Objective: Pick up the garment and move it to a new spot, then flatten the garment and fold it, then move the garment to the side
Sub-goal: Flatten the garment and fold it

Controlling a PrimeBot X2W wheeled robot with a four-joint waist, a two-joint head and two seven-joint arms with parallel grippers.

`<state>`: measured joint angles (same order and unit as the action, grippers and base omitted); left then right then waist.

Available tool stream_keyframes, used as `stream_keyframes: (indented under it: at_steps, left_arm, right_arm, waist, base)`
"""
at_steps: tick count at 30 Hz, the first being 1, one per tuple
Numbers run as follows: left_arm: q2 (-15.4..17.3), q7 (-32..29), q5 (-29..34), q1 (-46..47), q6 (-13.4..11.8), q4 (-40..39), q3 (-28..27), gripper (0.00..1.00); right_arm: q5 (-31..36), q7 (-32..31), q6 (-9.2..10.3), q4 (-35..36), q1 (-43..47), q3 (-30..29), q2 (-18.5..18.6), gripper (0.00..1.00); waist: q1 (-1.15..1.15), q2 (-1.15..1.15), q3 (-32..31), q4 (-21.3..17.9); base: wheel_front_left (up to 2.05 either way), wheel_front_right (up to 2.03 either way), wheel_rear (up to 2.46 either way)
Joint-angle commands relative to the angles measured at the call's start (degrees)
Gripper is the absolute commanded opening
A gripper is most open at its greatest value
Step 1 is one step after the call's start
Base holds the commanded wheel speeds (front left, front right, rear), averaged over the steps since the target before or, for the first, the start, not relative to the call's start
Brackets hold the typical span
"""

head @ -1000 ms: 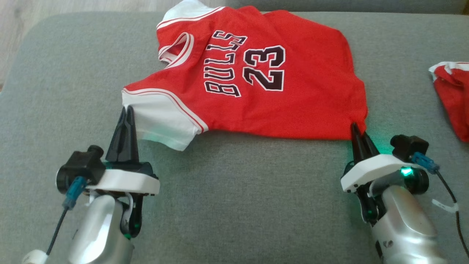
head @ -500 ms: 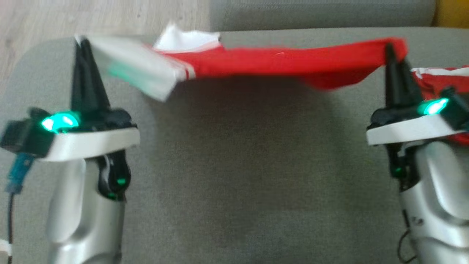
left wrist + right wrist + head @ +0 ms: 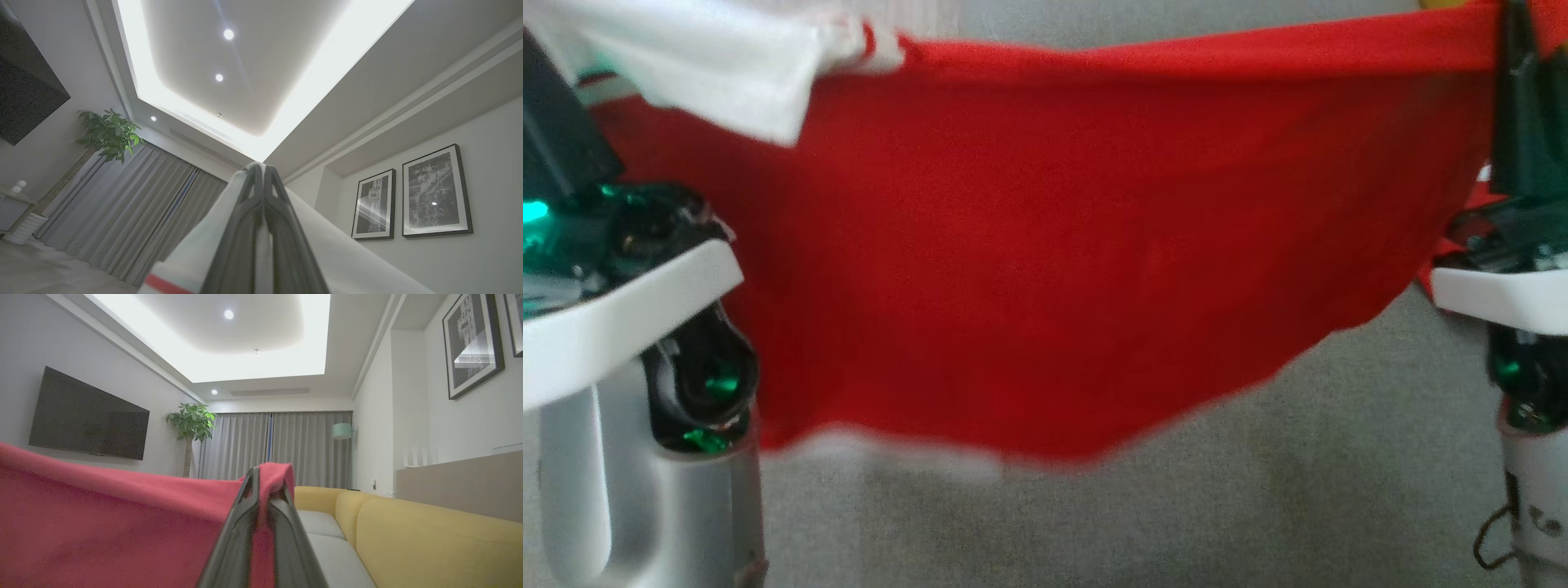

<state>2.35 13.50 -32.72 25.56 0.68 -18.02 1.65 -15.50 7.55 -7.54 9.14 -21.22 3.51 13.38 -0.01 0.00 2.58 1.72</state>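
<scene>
Red garment hangs stretched in mid-air above the grey cushion, raised well higher than half a second ago, when it showed as a narrow band. The left gripper is clamped on its white end; the right gripper is pinched tight on a red corner.

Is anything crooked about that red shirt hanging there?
The red jersey hangs lopsided: its lower edge sags low on the left and climbs toward the right; a white sleeve flops over at top left.
</scene>
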Motion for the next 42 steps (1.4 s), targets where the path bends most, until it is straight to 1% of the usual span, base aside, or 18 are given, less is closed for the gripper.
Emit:
stream_keyframes:
  at_steps: [1, 4, 7, 10, 12, 13, 16, 19, 22, 25, 28, 30, 33, 37, 38, 42]
  left_arm:
    - [0.67, -2.14, 0.03, 3.98, -1.86, -3.26, -1.82, 0.0]
    - [1.86, -5.8, 1.65, 7.41, -3.75, -2.66, -1.25, 0.0]
    - [3.11, -10.1, 1.47, 12.88, -4.91, 2.73, -1.17, 0.0]
    - [5.76, -12.37, 2.29, 20.77, -4.08, 10.86, -0.97, 0.0]
    - [7.37, -13.32, 2.27, 26.69, -3.07, 17.62, -1.04, 0.0]
    - [7.37, -13.32, 2.27, 26.69, -3.07, 17.62, -1.04, 0.0]
    - [10.33, -12.43, 3.43, 36.61, -1.28, 28.47, -1.22, 0.0]
    - [12.43, -9.28, 4.78, 46.03, -0.23, 38.43, -1.64, 0.0]
    - [13.13, -6.07, 5.33, 53.08, 0.9, 46.38, -1.57, 0.0]
    - [13.28, -2.93, 6.27, 56.75, 2.01, 52.71, -0.68, 0.0]
    - [12.6, -0.96, 6.62, 56.99, 3.36, 57.54, 0.38, 0.0]
    - [12.05, -0.04, 6.97, 55.56, 4.16, 60.1, 1.29, 0.0]
    - [11.05, 0.9, 7.3, 51.78, 4.84, 63.36, 2.08, 0.0]
    - [10.57, 1.39, 8.48, 44.62, 5.25, 66.2, 2.91, 0.0]
    - [10.29, 1.45, 8.68, 40.39, 5.51, 66.26, 2.84, 0.0]
    - [10.03, 1.48, 8.69, 30.87, 6.22, 64.12, 2.92, 0.0]
  right_arm:
    - [0.67, -2.25, 0.05, 3.83, -0.54, -0.38, -0.14, 0.0]
    - [1.3, -6.45, 0.05, 5.64, -0.93, -1.94, -1.37, 0.0]
    - [0.71, -10.56, 0.05, 3.69, -4.04, -2.55, -2.07, 0.0]
    - [-0.47, -12.92, 0.05, -1.48, -11.16, -1.93, -1.53, 0.0]
    - [-1.23, -13.5, 0.05, -6.86, -17.84, -1.01, -1.11, 0.0]
    - [-1.23, -13.5, 0.05, -6.86, -17.84, -1.01, -1.11, 0.0]
    - [-1.48, -12.29, 0.05, -16.99, -29.53, 0.6, -0.57, 0.0]
    - [-0.72, -8.43, 0.05, -27.34, -40.73, 2.19, -0.42, 0.0]
    - [1.18, -3.5, 0.05, -36.11, -48.95, 2.6, -0.54, 0.0]
    - [2.89, 1.35, 0.05, -43.08, -53.33, 3.52, -0.34, 0.0]
    - [2.99, 4.12, 0.05, -49.12, -54.07, 3.68, -0.47, 0.0]
    - [2.8, 4.93, 0.05, -52.74, -52.8, 4.31, -0.34, 0.0]
    - [2.26, 5.21, 0.05, -57.94, -49.5, 7.18, 0.11, 0.0]
    - [-0.55, 3.68, 0.05, -63.34, -44.55, 11.51, 0.61, 0.0]
    - [-2.28, 2.45, 0.05, -64.97, -41.92, 14.15, 1.13, 0.0]
    - [-6.45, -0.18, 0.05, -65.34, -36.43, 20.19, 2.71, 0.0]
  waist:
    - [0.01, 0.0, 0.75, -0.36]
    - [0.01, 0.0, 2.76, -0.62]
    - [0.01, 0.0, 6.4, -0.9]
    - [0.01, 0.0, 11.02, -1.23]
    - [0.01, 0.0, 14.29, -1.57]
    - [0.01, 0.0, 14.29, -1.57]
    - [0.01, 0.0, 18.51, -1.57]
    - [0.01, 0.0, 21.02, -1.32]
    - [0.01, 0.0, 22.21, -0.66]
    - [0.01, 0.0, 22.91, 0.03]
    - [0.01, 0.0, 23.32, 0.55]
    - [0.01, 0.0, 23.4, 0.95]
    - [0.01, 0.0, 22.84, 1.59]
    - [0.01, 0.0, 21.0, 1.87]
    - [0.01, 0.0, 19.61, 2.05]
    - [0.01, 0.0, 16.33, 2.09]
  base:
    - [0.0, 0.0, 0.0]
    - [0.0, 0.0, 0.0]
    - [0.0, 0.0, 0.0]
    - [0.0, 0.0, 0.0]
    - [0.0, 0.0, 0.0]
    - [0.0, 0.0, 0.0]
    - [0.0, 0.0, 0.0]
    - [0.0, 0.0, 0.0]
    - [0.0, 0.0, 0.0]
    - [0.0, 0.0, 0.0]
    - [0.0, 0.0, 0.0]
    - [0.0, 0.0, 0.0]
    - [0.0, 0.0, 0.0]
    - [0.0, 0.0, 0.0]
    - [0.0, 0.0, 0.0]
    - [0.0, 0.0, 0.0]
